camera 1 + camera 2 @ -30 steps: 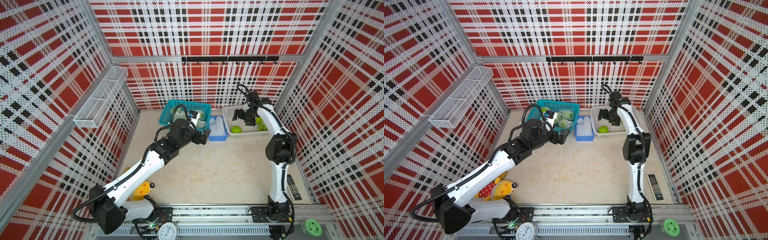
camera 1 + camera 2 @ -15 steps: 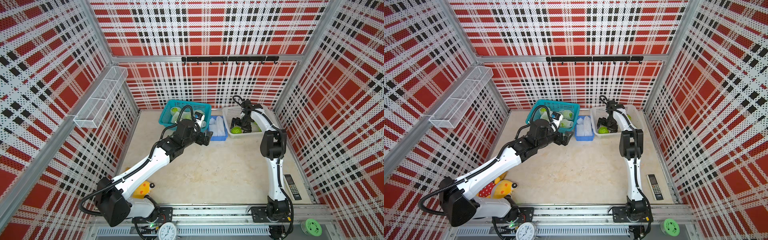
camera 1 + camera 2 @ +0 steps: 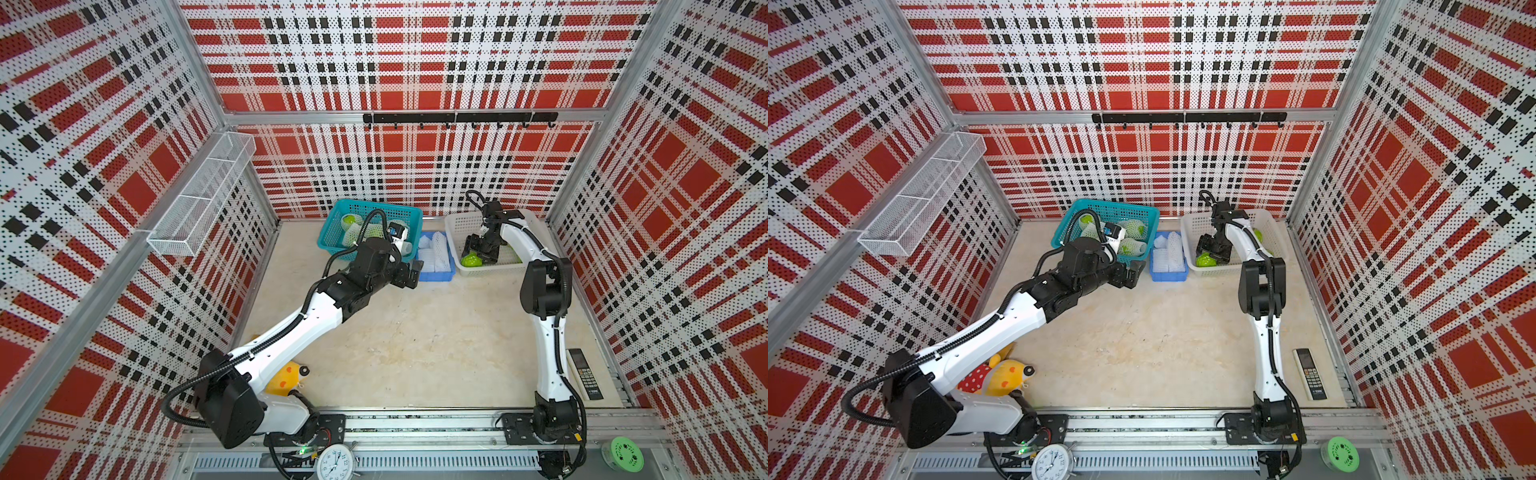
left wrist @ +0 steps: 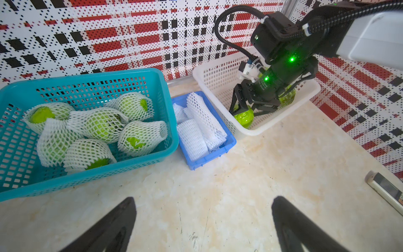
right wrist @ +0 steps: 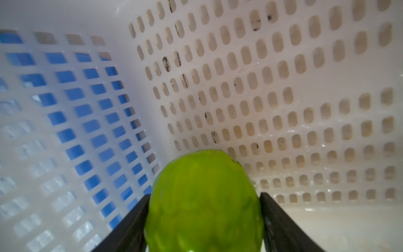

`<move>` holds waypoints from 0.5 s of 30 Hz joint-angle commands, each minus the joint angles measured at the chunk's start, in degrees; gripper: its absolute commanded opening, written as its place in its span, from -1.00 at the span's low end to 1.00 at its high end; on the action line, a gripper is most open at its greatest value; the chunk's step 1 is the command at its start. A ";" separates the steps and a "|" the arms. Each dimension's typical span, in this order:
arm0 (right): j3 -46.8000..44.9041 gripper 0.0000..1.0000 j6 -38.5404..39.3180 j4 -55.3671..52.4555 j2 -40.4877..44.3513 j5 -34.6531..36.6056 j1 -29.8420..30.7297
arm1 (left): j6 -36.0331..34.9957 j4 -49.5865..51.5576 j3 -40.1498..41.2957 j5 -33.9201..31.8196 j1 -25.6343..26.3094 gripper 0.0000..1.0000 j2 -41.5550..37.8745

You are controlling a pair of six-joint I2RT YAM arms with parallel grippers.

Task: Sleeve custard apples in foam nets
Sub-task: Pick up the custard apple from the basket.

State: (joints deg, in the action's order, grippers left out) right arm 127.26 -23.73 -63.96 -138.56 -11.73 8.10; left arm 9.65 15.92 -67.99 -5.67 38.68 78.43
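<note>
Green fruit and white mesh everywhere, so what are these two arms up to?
It is a fruit-wrapping job. The right pincer is clamped on a bare custard apple low in the white basket. The left pincer hangs open and empty above the table, near the blue tray of spare foam nets. Several sleeved fruits already lie in the teal basket.

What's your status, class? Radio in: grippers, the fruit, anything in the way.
Left gripper open, empty, above the table. Right gripper straddling bare custard apple in white basket, grip unconfirmed. Basket's corner walls close beside fruit.
</note>
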 commanded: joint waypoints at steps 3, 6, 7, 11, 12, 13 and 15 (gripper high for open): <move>-1.77 0.22 1.11 2.33 6.11 2.19 0.34 | 1.86 -0.12 -1.76 -1.83 0.41 0.99 0.28; -2.60 0.22 1.86 3.22 8.72 3.74 0.27 | 2.03 -0.02 -2.34 -2.05 0.52 0.99 0.13; -2.90 0.23 2.06 3.56 9.60 4.17 0.25 | 2.18 0.05 -2.41 -2.06 0.44 0.99 0.06; -3.82 0.22 2.70 4.62 14.03 5.22 0.25 | 2.57 0.00 -2.50 -2.24 0.78 0.99 -0.92; -4.05 0.22 2.93 4.90 15.19 5.29 0.25 | 2.57 0.12 -2.50 -2.31 0.82 0.99 -1.22; -4.62 0.22 3.07 5.31 16.57 5.38 0.33 | 2.57 0.28 -2.57 -2.34 0.90 0.99 -1.63; -6.52 0.22 3.35 6.64 20.03 5.90 0.34 | 2.57 0.51 -2.59 -2.59 0.98 0.99 -2.51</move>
State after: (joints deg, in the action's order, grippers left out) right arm 122.34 -21.80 -60.25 -123.61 -7.42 8.12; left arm 11.03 15.94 -68.90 -7.03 39.03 78.06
